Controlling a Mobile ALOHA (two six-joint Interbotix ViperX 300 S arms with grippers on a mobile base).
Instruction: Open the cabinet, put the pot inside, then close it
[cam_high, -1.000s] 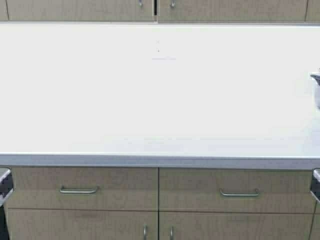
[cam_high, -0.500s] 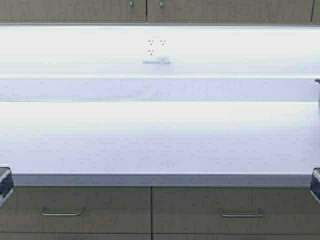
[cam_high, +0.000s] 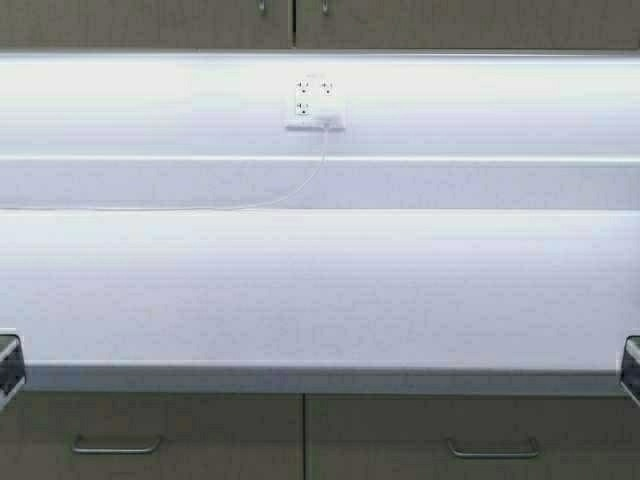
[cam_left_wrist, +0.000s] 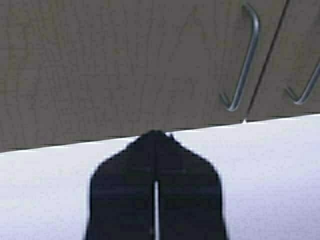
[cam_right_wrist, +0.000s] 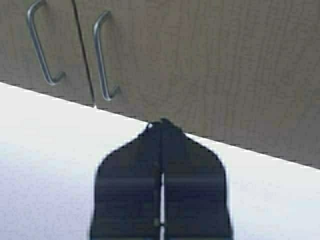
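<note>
The cabinet (cam_high: 150, 22) shows only as the lower edge of its two tan doors along the top of the high view, both doors shut. Its wood front (cam_left_wrist: 115, 65) and curved metal handles (cam_left_wrist: 246, 60) fill the left wrist view; the right wrist view shows the doors (cam_right_wrist: 225, 60) and handles (cam_right_wrist: 101, 55) too. My left gripper (cam_left_wrist: 156, 134) is shut and holds nothing, below the doors and pointing at the left one. My right gripper (cam_right_wrist: 162, 122) is likewise shut, pointing at the right door. In the high view only a corner of each arm (cam_high: 8, 365) (cam_high: 632, 365) shows at the side edges. The pot is out of view.
A long white counter (cam_high: 320, 290) runs across in front of me. On the wall behind it sits an outlet (cam_high: 314, 105) with a white cable (cam_high: 285, 192) trailing left. Below the counter edge are tan drawers with bar handles (cam_high: 115, 445) (cam_high: 492, 450).
The robot has moved: the whole scene has slid down in the high view. The grey object at the counter's right edge has left the view, and the outlet and cable now show.
</note>
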